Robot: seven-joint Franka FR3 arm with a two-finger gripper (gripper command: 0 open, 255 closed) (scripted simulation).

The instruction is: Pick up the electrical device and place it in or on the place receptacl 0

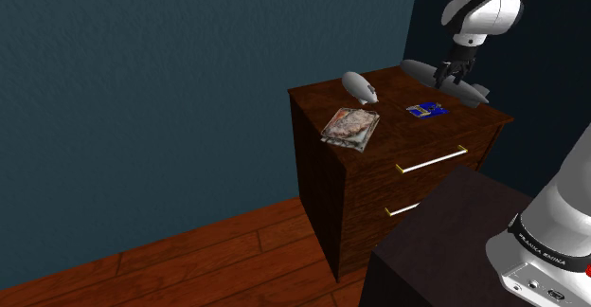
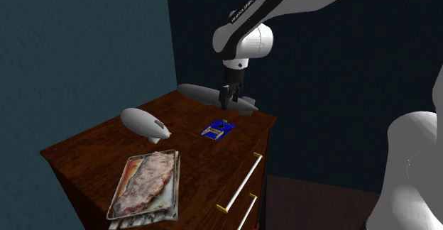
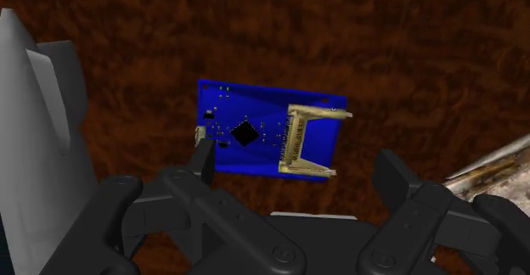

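the blue circuit board (image 1: pixel 425 110) (image 2: pixel 218 130) (image 3: pixel 267 133) lies flat on the top of the dresser (image 1: pixel 398 95) (image 2: pixel 92 149), near the dresser's front edge above the drawers. i think it lies flat so that the fingers can come down on two opposite edges.

the gripper (image 1: pixel 444 78) (image 2: pixel 227 103) (image 3: pixel 297 167) hangs over the dresser top with its fingers pointing down. in the wrist view the two fingers stand well apart with the board beyond them. they touch nothing and hold nothing (probably the stage of lining up before going down).

on the dresser i count one board, two grey airship models and one flat tray. one airship (image 1: pixel 361 87) (image 2: pixel 145 123) rests near the middle of the dresser top. the other one (image 1: pixel 419 69) (image 2: pixel 204 94) lies along the dresser's right side edge, so it may crowd a finger. the tray (image 1: pixel 350 125) (image 2: pixel 145 186) sits at the dresser corner far from the arm, and it seems to be the place for the board. the dresser front has two drawer handles (image 1: pixel 431 159).
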